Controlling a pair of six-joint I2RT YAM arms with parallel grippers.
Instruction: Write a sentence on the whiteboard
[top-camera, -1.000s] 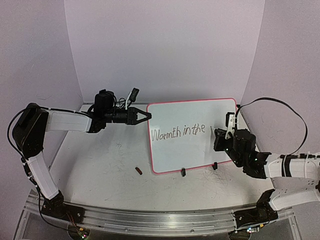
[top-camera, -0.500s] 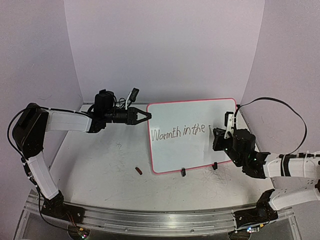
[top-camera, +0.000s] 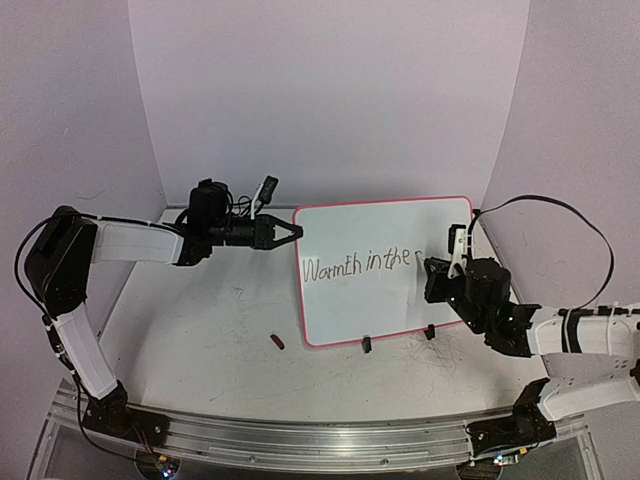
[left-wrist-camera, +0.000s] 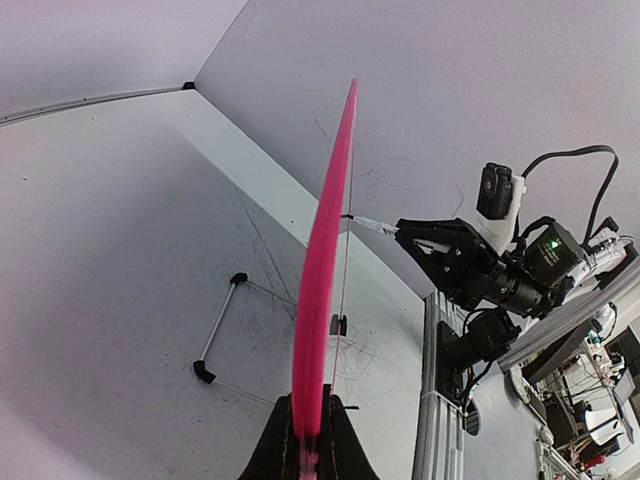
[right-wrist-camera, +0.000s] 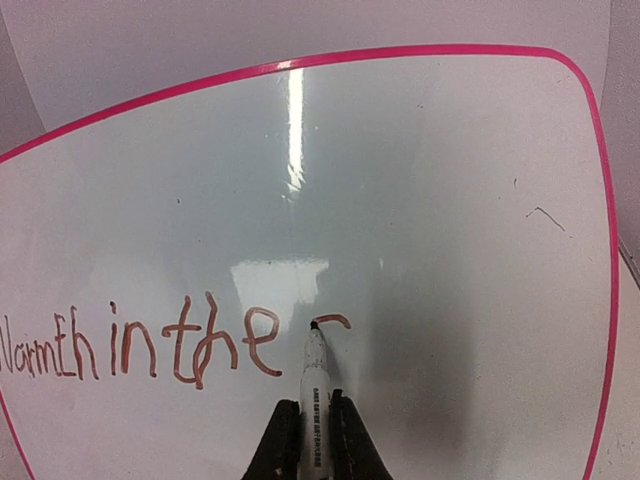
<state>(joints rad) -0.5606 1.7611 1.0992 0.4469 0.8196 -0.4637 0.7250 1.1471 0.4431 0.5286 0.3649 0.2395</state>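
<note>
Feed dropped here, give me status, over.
Left gripper clamps whiteboard edge. Right gripper holds marker, tip on whiteboard after "Warmth in the". Brown bit on table, not blocking.

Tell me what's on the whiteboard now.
The whiteboard shows "Warmth in the" and a short hooked stroke at the marker tip. The right gripper hides the strip below it.

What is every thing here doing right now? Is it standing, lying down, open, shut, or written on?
Rectangular white whiteboard with pink frame: standing upright on black feet, reads "Warmth in the" plus the start of another letter.
Thin white marker: uncapped, tip touching the whiteboard.
Left gripper: shut on the whiteboard's edge.
Right gripper: shut on the marker.
Small dark red-brown piece: lying on the grey tabletop, apart from the whiteboard.
</note>
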